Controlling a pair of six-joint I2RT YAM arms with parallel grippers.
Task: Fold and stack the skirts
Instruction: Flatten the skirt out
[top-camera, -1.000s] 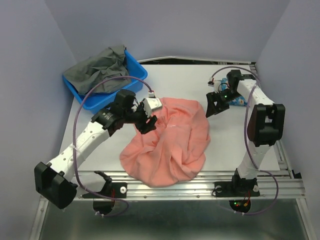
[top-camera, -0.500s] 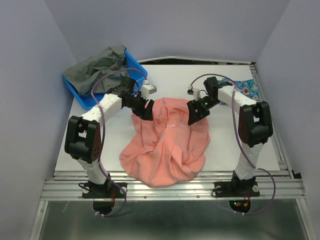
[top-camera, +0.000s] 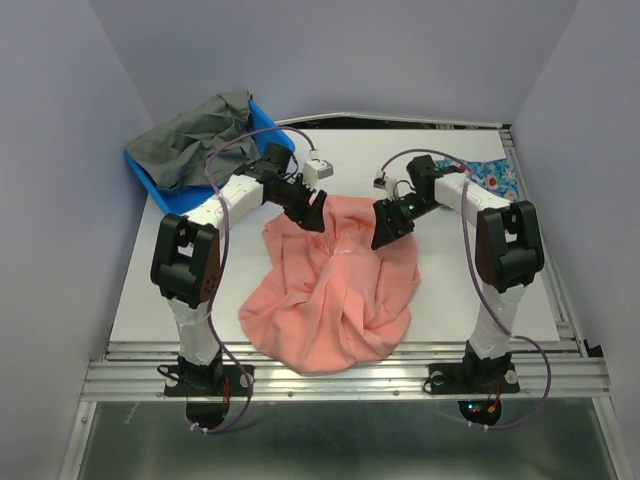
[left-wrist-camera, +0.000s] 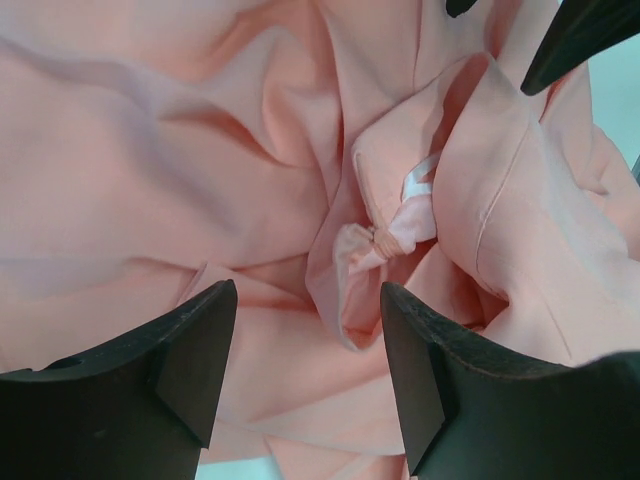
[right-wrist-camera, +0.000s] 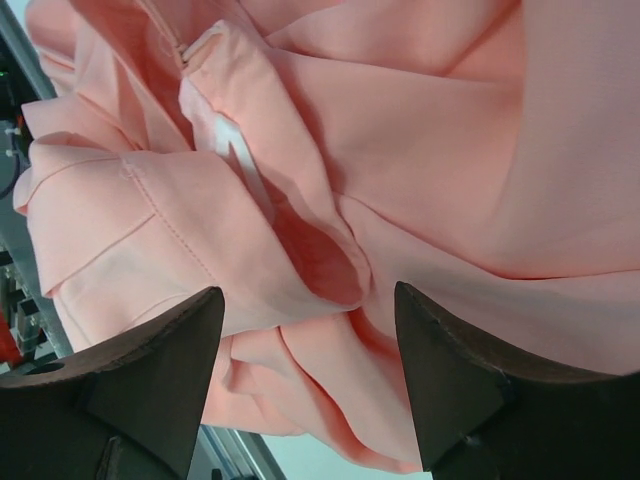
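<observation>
Far-left corner: blue basket (top-camera: 150, 182), heaped with grey cloth (top-camera: 200, 135), well apart from the right arm.

Next to the right: left gripper (top-camera: 312, 212), down at the far-left edge of the salmon-pink skirt (top-camera: 335, 290). Jaws apart, nothing pinched between them. Contact with the cloth: cannot tell. From its wrist camera, rumpled pink folds and the other gripper's fingertips beyond the fingers, with a small knotted bunch and a white ribbon loop (left-wrist-camera: 415, 185) just past the right-hand finger.

Middle of the table (top-camera: 500, 290): the pink skirt itself, crumpled rather than flat, spreading from mid-table to the near edge.

Right of that: right gripper (top-camera: 388, 228), poised at the skirt's far-right edge, roughly level with its partner. Jaws apart too, straddling a folded, stitched edge without closing on it.

Far right edge: blue flowered skirt (top-camera: 495, 175), partly hidden behind the right arm, well apart from the pink one and already folded.

Step in hand, by judgement: lining up a two-handed grasp on the pink skirt's far edge, ahead of any spreading; folding and stacking of this skirt not yet begun. Next move likely to call for closing both jaws on matching points of one edge, not on bunched layers, then lifting and drawing apart to flatten.

Writing: none readable. Ribbon apparently blank; no brand legible on arms or basket.
</observation>
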